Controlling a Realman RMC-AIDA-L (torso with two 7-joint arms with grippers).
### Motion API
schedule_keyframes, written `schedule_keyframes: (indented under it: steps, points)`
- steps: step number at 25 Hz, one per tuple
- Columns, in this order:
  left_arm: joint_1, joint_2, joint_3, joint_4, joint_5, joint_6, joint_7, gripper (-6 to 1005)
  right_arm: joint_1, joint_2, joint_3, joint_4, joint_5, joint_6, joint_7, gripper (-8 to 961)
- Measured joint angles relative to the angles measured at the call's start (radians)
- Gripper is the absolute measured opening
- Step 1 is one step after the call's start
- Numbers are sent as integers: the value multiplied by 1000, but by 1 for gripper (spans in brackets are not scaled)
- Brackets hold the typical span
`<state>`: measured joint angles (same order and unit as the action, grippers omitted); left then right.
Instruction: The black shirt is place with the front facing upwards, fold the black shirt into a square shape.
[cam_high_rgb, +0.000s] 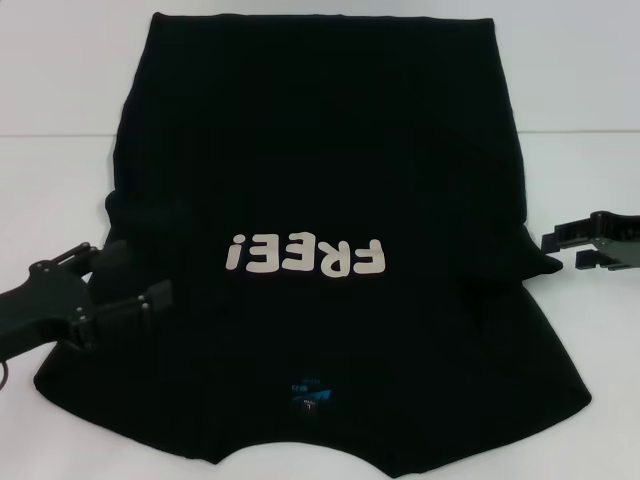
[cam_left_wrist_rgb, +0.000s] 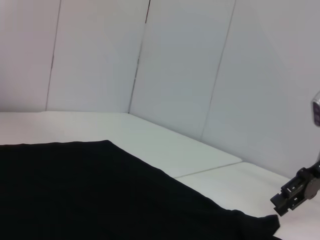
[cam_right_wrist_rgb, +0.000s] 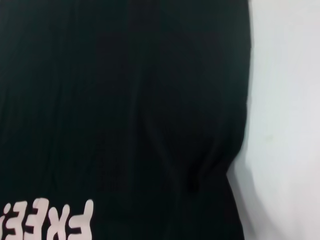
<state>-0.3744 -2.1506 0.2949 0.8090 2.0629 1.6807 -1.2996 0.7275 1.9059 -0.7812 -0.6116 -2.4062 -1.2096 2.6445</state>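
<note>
The large black cloth T-shirt (cam_high_rgb: 330, 200) with its off-white "FREE!" print (cam_high_rgb: 305, 255) lies face up on the white counter (cam_high_rgb: 60, 100), collar toward the robot. The left end effector (cam_high_rgb: 125, 290), fingers spread, straddles its sleeve edge, gripping nothing yet. The right end effector (cam_high_rgb: 565, 250) hovers just beside the opposite sleeve, seemingly parted and empty. Sleeve folding looks about to begin; next, pinch the sleeve on the right.

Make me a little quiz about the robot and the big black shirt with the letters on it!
1. True or false: the black shirt lies with its print facing up.
2. Which gripper is over the shirt's sleeve? A) left gripper B) right gripper
3. Fill in: the off-white print spells ____.

Key: 1 true. 2 A; the right one sits just off the other sleeve, above the white table. 3 FREE!
</note>
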Motion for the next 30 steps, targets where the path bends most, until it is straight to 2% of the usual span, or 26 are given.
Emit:
schedule_keyframes:
  steps: [1,15,30]
  points:
    - [-1,1,-2,0,0,-2,0,945,5,2,0,1,-5,7,3,617]
    - [-4,2,-13,-6,-1,-41,15,944,37,40,-4,41,-47,69,6,649]
    - [-5,0,-13,-6,-1,-41,15,945,24,51,-2,54,-48,90,6,643]
